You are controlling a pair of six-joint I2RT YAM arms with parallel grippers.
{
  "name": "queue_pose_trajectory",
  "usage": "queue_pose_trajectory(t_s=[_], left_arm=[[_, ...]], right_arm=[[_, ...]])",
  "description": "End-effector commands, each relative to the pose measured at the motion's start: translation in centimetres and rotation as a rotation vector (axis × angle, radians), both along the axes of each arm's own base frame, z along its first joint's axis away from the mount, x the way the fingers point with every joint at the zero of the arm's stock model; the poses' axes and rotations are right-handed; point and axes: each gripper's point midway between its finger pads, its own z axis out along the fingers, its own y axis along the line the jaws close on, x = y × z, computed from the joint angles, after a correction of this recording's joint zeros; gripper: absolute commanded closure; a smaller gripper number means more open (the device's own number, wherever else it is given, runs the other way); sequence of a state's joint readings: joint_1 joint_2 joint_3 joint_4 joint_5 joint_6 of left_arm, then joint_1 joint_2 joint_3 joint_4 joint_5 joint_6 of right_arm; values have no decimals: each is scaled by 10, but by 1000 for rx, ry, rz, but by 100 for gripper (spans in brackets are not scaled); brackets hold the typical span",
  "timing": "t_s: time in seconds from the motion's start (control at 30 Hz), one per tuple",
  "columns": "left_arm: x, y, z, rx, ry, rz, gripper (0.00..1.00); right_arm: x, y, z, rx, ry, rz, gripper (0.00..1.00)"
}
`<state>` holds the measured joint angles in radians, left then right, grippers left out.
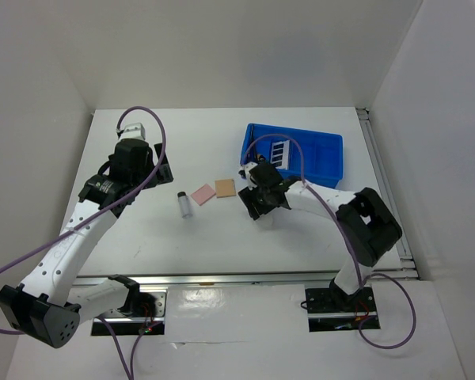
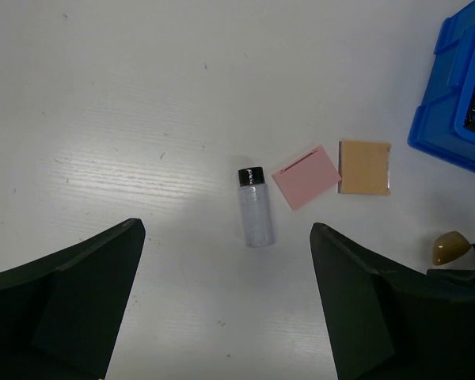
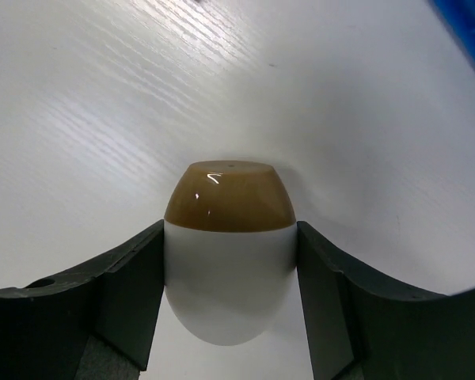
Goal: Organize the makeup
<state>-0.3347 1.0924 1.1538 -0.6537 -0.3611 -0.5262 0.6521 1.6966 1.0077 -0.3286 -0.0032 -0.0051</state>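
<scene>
Right fingers (image 3: 127, 293) clasping sponge (image 3: 229, 269); vial (image 2: 256, 212), pink pad (image 2: 306, 176), tan pad (image 2: 365, 167) on table

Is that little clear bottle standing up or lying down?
Lying down: the bottle rests lengthwise on the table, its whole side showing.

Table (image 1: 142, 237): all the things are borne on it.
Tray (image 1: 324, 158): set at the far right of the table.
Palette (image 1: 279, 150): laid in the tray's left part.
Pads: the left pad (image 1: 200, 194) and the right pad (image 1: 225, 188) are laid side by side, left of the tray.
Vial (image 1: 184, 203): laid on its side just left of the left pad.
Sponge (image 3: 229, 253): enclosed between the fingers of the right gripper (image 3: 229, 269), before the tray and right of the pads.
</scene>
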Motion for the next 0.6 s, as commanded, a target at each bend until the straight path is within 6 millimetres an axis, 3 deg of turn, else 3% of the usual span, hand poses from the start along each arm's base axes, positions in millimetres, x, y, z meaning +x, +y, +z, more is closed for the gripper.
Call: queue_pose_trajectory(t_s=[0.0, 0.17, 0.27, 0.33, 0.4, 0.43, 0.57], left_arm=[[4, -3, 17, -13, -55, -15, 0], [4, -5, 13, -17, -50, -23, 0], [5, -7, 11, -31, -50, -25, 0], [5, -9, 7, -30, -31, -32, 0], [4, -11, 6, -37, -28, -42, 0], [5, -13, 3, -32, -16, -56, 0], [6, -17, -9, -32, 29, -73, 0]], right_arm=[[16, 3, 66, 89, -117, -82, 79], [50, -22, 113, 137, -182, -242, 80], [86, -55, 139, 186, -231, -400, 80], [107, -66, 156, 224, -268, -460, 81], [128, -93, 154, 203, -282, -553, 82], [139, -99, 164, 213, -303, -572, 82], [171, -132, 148, 174, -287, -672, 82]])
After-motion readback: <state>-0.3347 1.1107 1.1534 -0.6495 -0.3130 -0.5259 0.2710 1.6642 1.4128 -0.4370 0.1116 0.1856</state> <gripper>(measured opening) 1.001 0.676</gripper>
